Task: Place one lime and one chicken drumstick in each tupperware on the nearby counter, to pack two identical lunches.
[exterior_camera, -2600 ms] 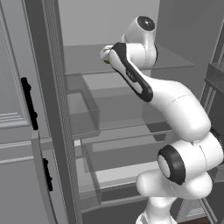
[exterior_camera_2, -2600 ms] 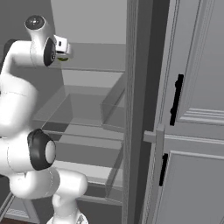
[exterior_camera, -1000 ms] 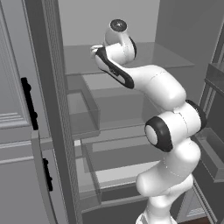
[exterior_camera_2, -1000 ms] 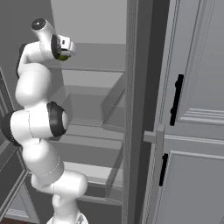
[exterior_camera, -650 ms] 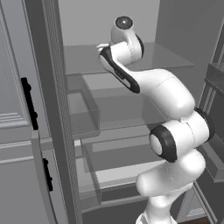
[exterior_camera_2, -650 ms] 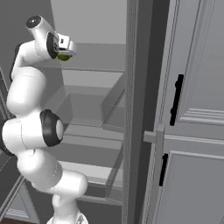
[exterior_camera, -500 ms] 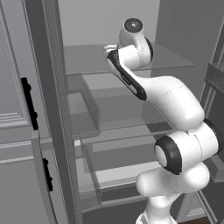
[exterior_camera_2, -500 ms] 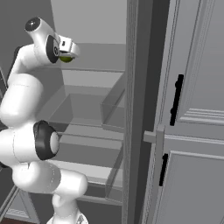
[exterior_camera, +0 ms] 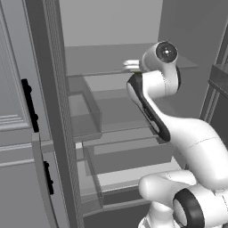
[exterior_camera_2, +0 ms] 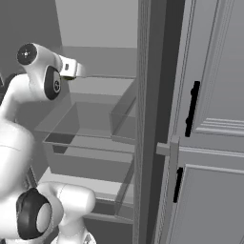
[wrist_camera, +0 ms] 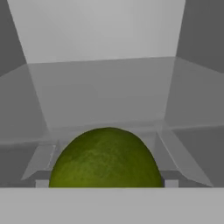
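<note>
Grey fridge shelves and clear bins lie ahead of me, the door swung wide beside them. From the hand camera I see a lime sitting right between my jaws, which are clamped wide around it at top-shelf height.

1. A lime, yellow-green with a mottled, faintly dimpled skin, looms round and large at the bottom of the hand view, before pale grey shelving.
</note>
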Tool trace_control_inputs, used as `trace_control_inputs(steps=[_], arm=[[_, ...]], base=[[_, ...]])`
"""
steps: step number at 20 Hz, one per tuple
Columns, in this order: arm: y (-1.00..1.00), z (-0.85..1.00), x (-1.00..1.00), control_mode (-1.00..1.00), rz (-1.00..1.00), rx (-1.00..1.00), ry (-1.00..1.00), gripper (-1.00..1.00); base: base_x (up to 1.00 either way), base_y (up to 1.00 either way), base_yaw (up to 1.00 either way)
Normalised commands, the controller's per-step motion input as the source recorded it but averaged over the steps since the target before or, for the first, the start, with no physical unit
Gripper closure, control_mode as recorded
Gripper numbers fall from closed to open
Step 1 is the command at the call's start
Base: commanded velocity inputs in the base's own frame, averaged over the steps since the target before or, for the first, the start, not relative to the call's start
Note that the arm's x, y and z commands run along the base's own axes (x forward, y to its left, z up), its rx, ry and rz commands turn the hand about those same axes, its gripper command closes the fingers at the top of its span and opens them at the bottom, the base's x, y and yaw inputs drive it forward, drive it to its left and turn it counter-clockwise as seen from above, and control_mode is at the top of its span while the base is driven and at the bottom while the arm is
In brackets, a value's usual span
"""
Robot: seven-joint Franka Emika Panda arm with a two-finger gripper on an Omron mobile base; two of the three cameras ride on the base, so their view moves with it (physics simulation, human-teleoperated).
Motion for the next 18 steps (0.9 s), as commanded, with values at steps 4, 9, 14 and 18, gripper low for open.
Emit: trace_control_inputs(steps=[4,9,14,18], arm=[[-0.16,0.01,-1.00,-1.00,0.07,0.00,0.03,1.00],[-0.07,-0.09,-1.00,-1.00,0.02,0.00,0.10,1.00],[-0.03,-0.31,-1.00,-1.00,0.00,0.00,0.11,1.00],[0.00,0.00,0.00,1.00,0.00,0.00,0.00,1.00]], base=[[0.00,0.00,0.00],[0.00,0.00,0.00],[0.00,0.00,0.00],[-1.00,-0.16,0.00]])
